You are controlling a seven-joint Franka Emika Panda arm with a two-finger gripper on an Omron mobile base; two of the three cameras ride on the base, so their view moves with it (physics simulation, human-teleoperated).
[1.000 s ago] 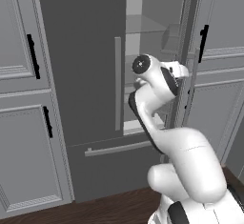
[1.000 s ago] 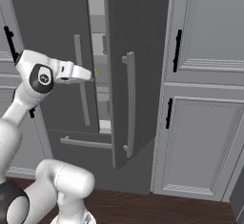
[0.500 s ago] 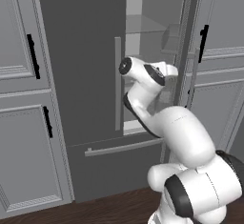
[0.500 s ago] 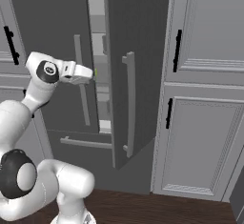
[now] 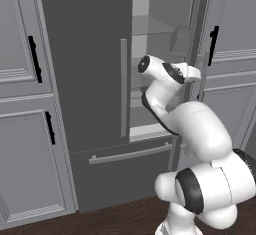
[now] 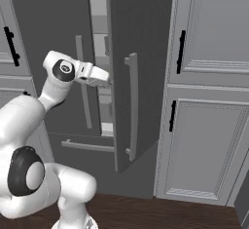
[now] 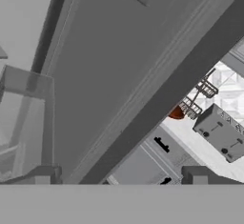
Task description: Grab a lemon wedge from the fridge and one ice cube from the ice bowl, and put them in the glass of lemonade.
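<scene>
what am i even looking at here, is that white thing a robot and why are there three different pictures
Yes. The white jointed thing is a robot arm on a base that can drive, standing in a computer-rendered kitchen. Two pictures come from cameras on the base behind the arm, one from its left and one from its right, so they show the same scene from two sides. The third comes from a camera on the hand, so it looks tilted.

The arm reaches toward the fridge, the tall dark grey unit between lighter cabinets. The fridge's right door is swung open, with glass shelves inside. The gripper at the arm's end is by that opening, open and holding nothing.
</scene>
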